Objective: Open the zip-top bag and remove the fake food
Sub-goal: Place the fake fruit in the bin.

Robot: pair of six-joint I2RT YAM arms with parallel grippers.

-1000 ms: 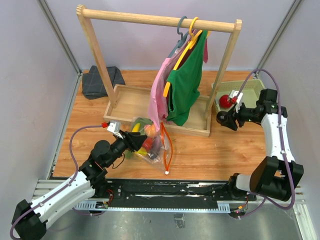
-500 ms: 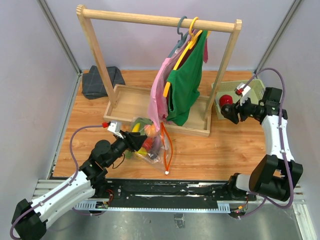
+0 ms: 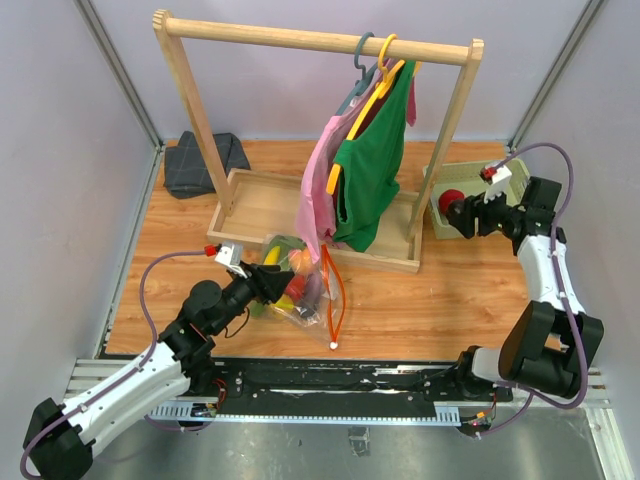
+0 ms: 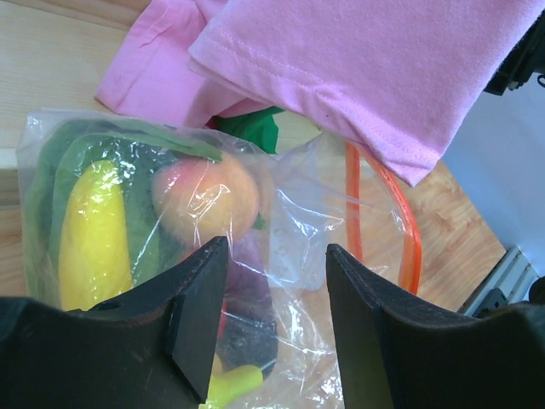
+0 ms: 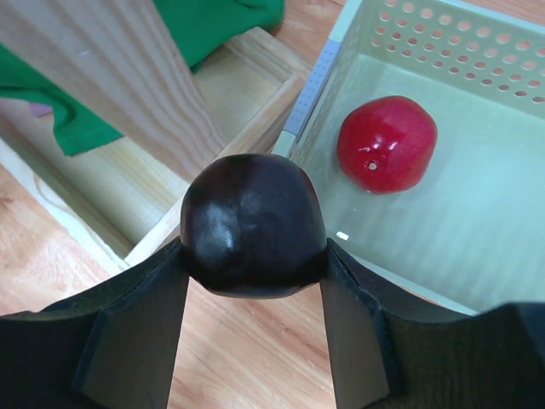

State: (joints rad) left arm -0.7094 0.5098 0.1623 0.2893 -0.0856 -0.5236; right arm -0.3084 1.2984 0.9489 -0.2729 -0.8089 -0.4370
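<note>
Your right claw (image 5: 255, 256) pinches a dark round fruit (image 5: 251, 217) at the rim of the basket (image 5: 477, 51) by the right edge of the counter (image 3: 420, 300). A red fruit (image 5: 387, 143) lies inside the basket. Your left claw (image 4: 277, 264) stands spread at the zip-top bag (image 4: 315, 213) close to the counter's near edge. A peach (image 4: 209, 200) and a banana (image 4: 94, 234) sit inside the bag, which lies partly under a pink shirt (image 4: 341, 60).

One banana (image 4: 94, 230) and one peach (image 4: 209, 200) are being counted in one bag (image 4: 341, 256). One red fruit (image 5: 386, 143) is being kept in one basket (image 5: 477, 77); one dark fruit (image 5: 251, 223) is being gripped. Two garments (image 3: 318, 190) are being hung on one rack (image 3: 300, 40).
</note>
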